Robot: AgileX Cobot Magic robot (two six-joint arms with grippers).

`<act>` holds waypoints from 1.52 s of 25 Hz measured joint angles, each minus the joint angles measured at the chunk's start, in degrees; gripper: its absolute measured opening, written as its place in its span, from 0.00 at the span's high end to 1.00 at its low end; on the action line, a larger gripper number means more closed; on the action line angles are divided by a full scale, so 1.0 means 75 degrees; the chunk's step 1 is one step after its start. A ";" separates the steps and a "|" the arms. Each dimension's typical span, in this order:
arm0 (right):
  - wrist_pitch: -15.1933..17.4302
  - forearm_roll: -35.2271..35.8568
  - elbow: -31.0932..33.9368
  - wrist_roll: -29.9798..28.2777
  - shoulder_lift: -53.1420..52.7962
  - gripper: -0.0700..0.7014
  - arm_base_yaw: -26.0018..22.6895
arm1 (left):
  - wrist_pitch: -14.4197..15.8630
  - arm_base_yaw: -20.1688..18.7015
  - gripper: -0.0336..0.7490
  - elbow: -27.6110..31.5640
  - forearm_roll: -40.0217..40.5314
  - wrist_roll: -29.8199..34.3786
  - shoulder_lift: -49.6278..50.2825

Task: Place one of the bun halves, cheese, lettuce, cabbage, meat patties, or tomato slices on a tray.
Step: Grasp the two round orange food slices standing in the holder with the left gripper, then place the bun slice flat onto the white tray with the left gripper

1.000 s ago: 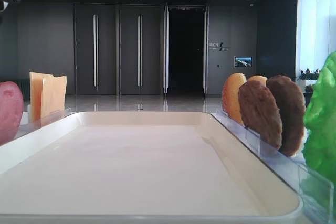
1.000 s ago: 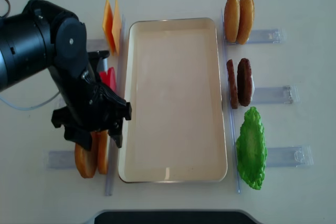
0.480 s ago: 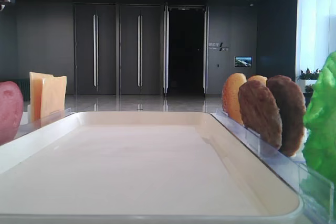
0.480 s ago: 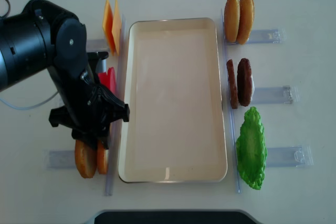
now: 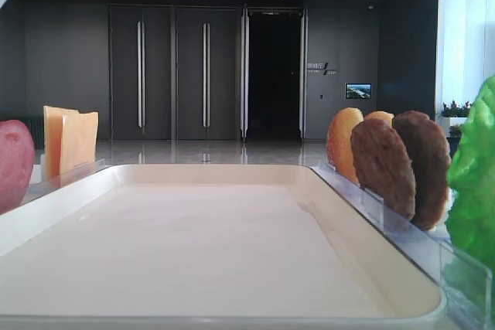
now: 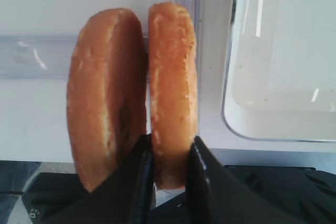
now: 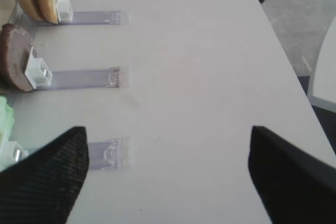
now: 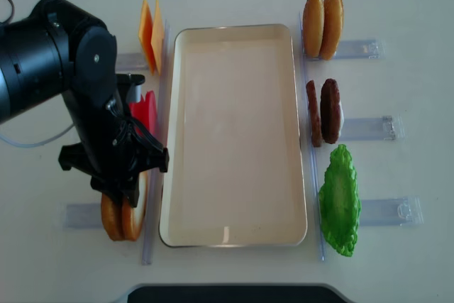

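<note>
My left gripper (image 6: 170, 174) is shut on the edge of one bun half (image 6: 172, 87), the one nearer the tray; its twin (image 6: 105, 93) stands upright against it. From above, the left gripper (image 8: 124, 191) covers this pair of bun halves (image 8: 119, 221), left of the tray's front corner. The cream tray (image 8: 234, 140) has nothing on it. My right gripper (image 7: 168, 177) hangs open over bare table, right of the clear holders, holding nothing.
Cheese slices (image 8: 151, 33) and a tomato slice (image 8: 147, 110) stand left of the tray. On its right stand two more bun halves (image 8: 323, 25), meat patties (image 8: 324, 111) and lettuce (image 8: 339, 200), each in a clear holder rail (image 7: 84, 78).
The left gripper has closed from wide open onto the bun half and shifted slightly left and toward the table's front edge. The bun half has tipped left against its twin; nothing else moved.
</note>
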 joint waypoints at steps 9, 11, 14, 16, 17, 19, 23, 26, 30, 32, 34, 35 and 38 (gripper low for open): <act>0.0000 0.0000 0.0000 0.0000 0.0000 0.15 0.0000 | 0.0008 0.0000 0.78 -0.0011 -0.0023 0.0240 -0.0669; 0.0000 0.0000 0.0000 0.0000 0.0000 0.15 0.0000 | 0.0086 0.0000 0.79 -0.0147 -0.0023 0.0340 -0.0941; 0.0000 0.0000 0.0000 0.0000 0.0000 0.15 0.0000 | 0.0192 0.0000 0.79 -0.0513 -0.0015 0.0568 -0.1321; 0.0000 0.0000 0.0000 0.0000 0.0000 0.15 0.0000 | 0.0192 0.0000 0.79 -0.0789 -0.0010 0.0731 -0.1524; 0.0000 0.0000 0.0000 0.0000 0.0000 0.15 0.0000 | 0.0198 0.0000 0.79 -0.0924 -0.0010 0.0805 -0.1628; 0.0000 0.0000 0.0000 0.0000 0.0000 0.15 0.0000 | 0.0215 0.0000 0.79 -0.1094 -0.0010 0.0909 -0.1798; 0.0000 0.0000 0.0000 0.0000 0.0000 0.15 0.0000 | 0.0266 0.0000 0.79 -0.1144 -0.0001 0.1111 -0.1890; 0.0000 0.0000 0.0000 0.0000 0.0000 0.15 0.0000 | 0.0266 0.0000 0.79 -0.1144 0.0014 0.1148 -0.1865; 0.0000 0.0000 0.0000 0.0000 0.0000 0.15 0.0000 | 0.0273 0.0000 0.79 -0.1144 -0.0232 0.1374 -0.1722; 0.0000 0.0000 0.0000 0.0000 0.0000 0.15 0.0000 | 0.0239 0.0000 0.79 -0.1144 -0.0565 0.1573 -0.1700; 0.0000 0.0000 0.0000 0.0000 0.0000 0.15 0.0000 | 0.0127 0.0000 0.79 -0.1144 -0.0922 0.1797 -0.1700; 0.0000 0.0000 0.0000 0.0000 0.0000 0.15 0.0000 | 0.0065 0.0000 0.79 -0.1137 -0.1015 0.1905 -0.1694; 0.0000 0.0000 0.0000 0.0000 0.0000 0.15 0.0000 | -0.0135 0.0178 0.79 -0.1005 -0.1577 0.2294 -0.1694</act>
